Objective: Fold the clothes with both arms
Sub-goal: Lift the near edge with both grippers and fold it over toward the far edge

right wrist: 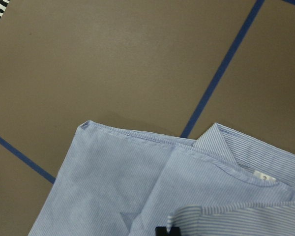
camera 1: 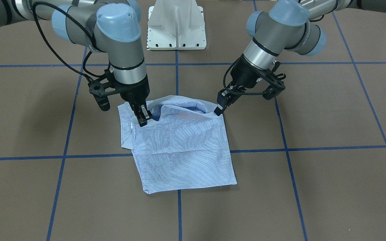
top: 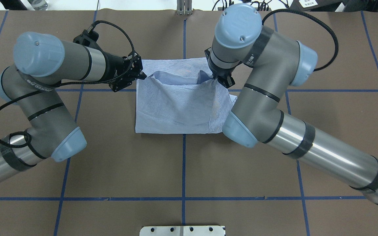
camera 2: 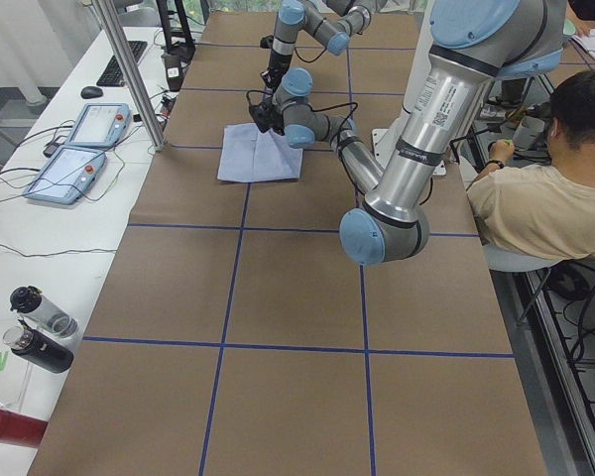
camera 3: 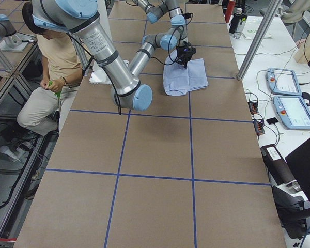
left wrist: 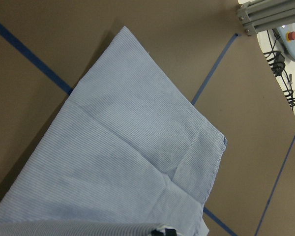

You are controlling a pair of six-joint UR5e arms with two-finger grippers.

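Right wrist cam is the only one that gets the collar (right wrist: 217, 140) tip and the small white neck label (right wrist: 265, 177) up close. Left wrist cam just sees a plain striped panel w/ a diagonal crease. Side cams add a person (camera 2: 545, 198) seated beside the table (camera 1: 313, 110) and two touchscreen pendants (camera 2: 99, 124), which front/overhead don't show.

Shirt (camera 1: 179, 150) is light blue w/ fine white stripes, folded into a rough rectangle mid-table, right over a crossing of the blue tape lines (camera 1: 313, 147). Its edge nearest the white base (camera 1: 176, 25) is lifted into a loose ridge.

Right gripper (camera 1: 142, 117) is pinched closed on the fabric at the collar end. Left gripper (camera 1: 219, 109) is clamped on the opposite corner of that raised edge. Fingers nearly together on both.
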